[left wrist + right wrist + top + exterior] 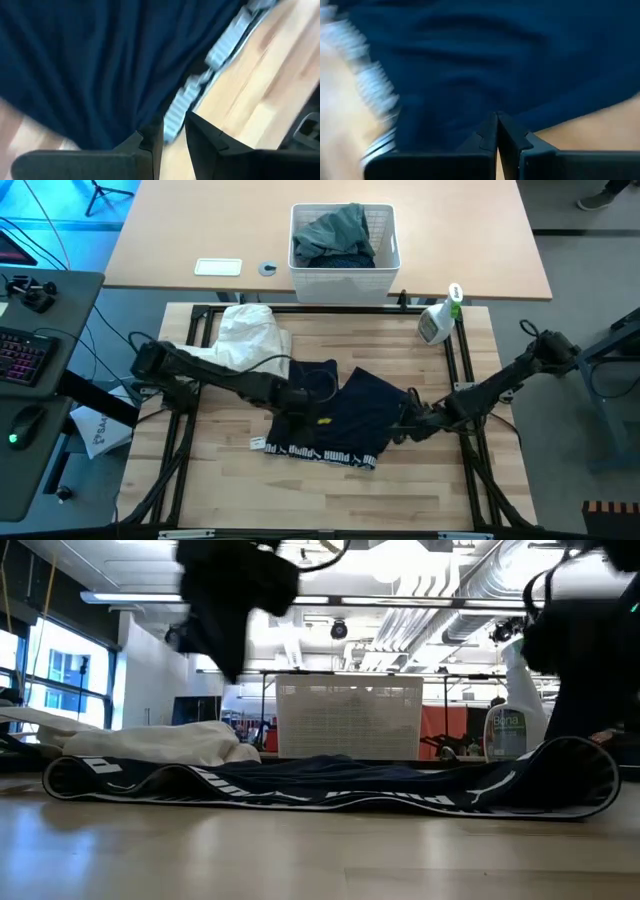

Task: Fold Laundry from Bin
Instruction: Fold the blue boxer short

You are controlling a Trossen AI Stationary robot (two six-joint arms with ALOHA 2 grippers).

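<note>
dark blue cloth with white puma letters [325, 425] lies spread flat on the wooden table [230, 490], close to the front edge. its white-lettered band runs along the front. both arms reach in low over it. the left gripper [172, 131] sits at the cloth's left part, near the band, and its two fingers stand a little apart with the cloth edge and band below them. the right gripper [497, 127] is at the cloth's right edge, and its fingers are pressed together right at the hem, pinching the dark cloth. a white cloth [248, 335] lies bunched at the back left of the table, partly under the left arm. the white bin [345, 272] stands on a second table behind, well apart from the grippers, with a grey-green top [335, 235] piled inside it. a spray bottle [440, 318] stands at the back right of the wooden table. a small white tag [257, 444] lies just beside the dark cloth's front left corner.
</note>
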